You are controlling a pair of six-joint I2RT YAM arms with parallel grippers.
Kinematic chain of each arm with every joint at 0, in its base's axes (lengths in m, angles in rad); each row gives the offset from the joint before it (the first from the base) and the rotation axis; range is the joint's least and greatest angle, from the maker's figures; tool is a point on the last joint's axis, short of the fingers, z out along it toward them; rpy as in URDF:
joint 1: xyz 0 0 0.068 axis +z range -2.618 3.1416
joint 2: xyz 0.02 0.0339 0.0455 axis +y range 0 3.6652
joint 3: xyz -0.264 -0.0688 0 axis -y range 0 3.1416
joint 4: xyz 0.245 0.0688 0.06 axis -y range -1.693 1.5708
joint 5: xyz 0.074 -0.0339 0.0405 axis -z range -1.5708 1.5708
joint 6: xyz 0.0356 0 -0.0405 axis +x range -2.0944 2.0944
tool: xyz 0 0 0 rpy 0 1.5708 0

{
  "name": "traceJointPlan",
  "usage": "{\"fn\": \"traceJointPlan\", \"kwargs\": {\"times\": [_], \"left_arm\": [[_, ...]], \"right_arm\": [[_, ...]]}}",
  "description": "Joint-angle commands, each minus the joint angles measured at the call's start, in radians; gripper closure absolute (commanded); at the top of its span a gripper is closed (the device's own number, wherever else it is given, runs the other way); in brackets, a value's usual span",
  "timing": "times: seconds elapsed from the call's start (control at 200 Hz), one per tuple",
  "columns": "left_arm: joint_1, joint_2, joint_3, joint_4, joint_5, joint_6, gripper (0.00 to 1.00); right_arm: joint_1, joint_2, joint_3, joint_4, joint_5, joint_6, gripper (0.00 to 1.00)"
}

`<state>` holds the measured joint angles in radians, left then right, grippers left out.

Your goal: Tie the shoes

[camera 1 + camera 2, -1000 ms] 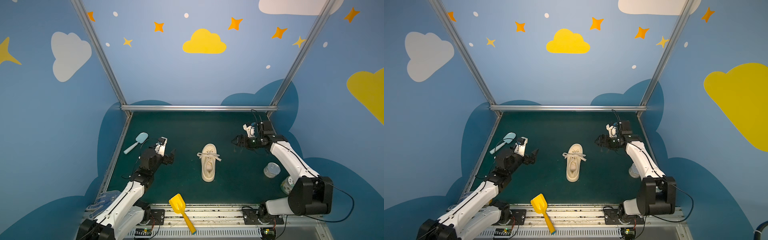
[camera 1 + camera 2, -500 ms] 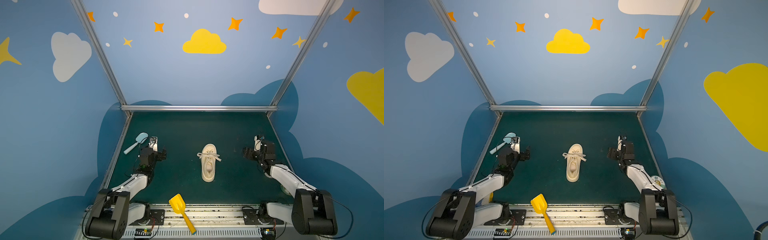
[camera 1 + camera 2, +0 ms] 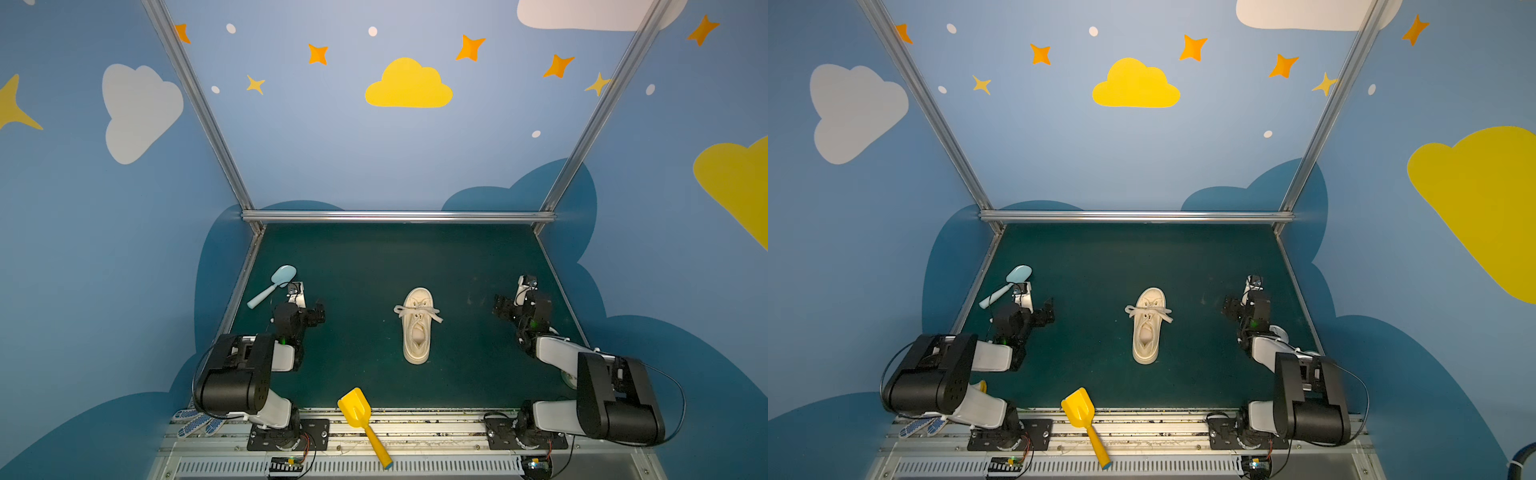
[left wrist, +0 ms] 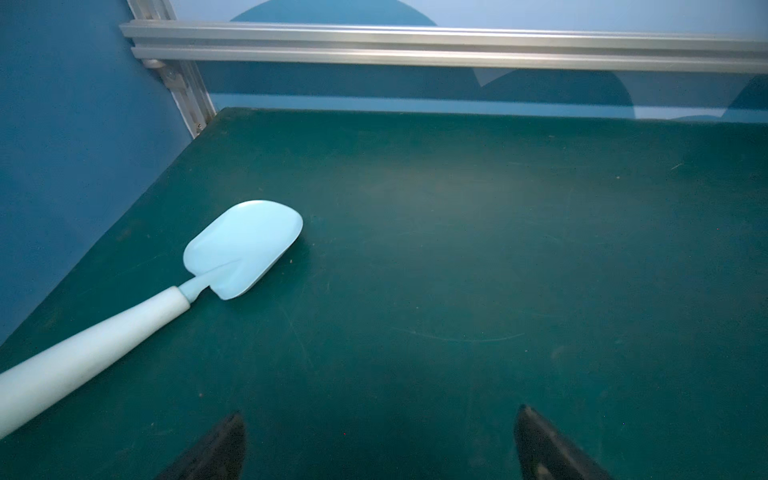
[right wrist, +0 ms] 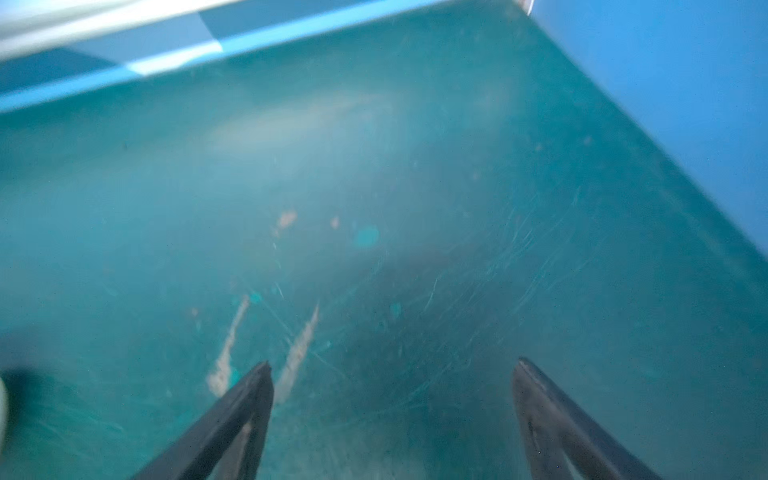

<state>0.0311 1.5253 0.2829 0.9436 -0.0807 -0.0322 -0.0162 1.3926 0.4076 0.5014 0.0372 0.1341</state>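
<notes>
While left gripper (image 4: 380,415) and right gripper (image 5: 392,365) hang spread and empty, the bow (image 3: 417,312) on the cream sneaker (image 3: 417,332) between them could slip loose.

Open mat (image 3: 374,270) surrounds sneaker (image 3: 417,328); blue scoop (image 3: 283,275) lies aside.

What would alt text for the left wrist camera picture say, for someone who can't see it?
A pale blue scoop with a long handle lies flat on a dark green table. The left gripper holds its two dark fingertips wide apart with nothing between them; a metal rail and blue wall close off the table behind.
</notes>
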Motion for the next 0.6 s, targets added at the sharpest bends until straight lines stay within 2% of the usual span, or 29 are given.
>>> {"fn": "traceJointPlan", "kwargs": {"times": [0.0, 0.055, 0.596], "left_arm": [[0.006, 0.003, 0.094, -0.104, 0.041, -0.018, 0.0], [0.005, -0.005, 0.123, -0.173, 0.032, -0.002, 0.0], [0.003, -0.002, 0.122, -0.164, 0.035, 0.003, 0.0]], "right_arm": [[-0.001, 0.036, 0.079, -0.006, -0.065, -0.027, 0.11], [0.016, 0.053, 0.111, -0.049, -0.041, -0.033, 0.11], [0.038, 0.06, 0.12, -0.057, -0.007, -0.045, 0.11]]}}
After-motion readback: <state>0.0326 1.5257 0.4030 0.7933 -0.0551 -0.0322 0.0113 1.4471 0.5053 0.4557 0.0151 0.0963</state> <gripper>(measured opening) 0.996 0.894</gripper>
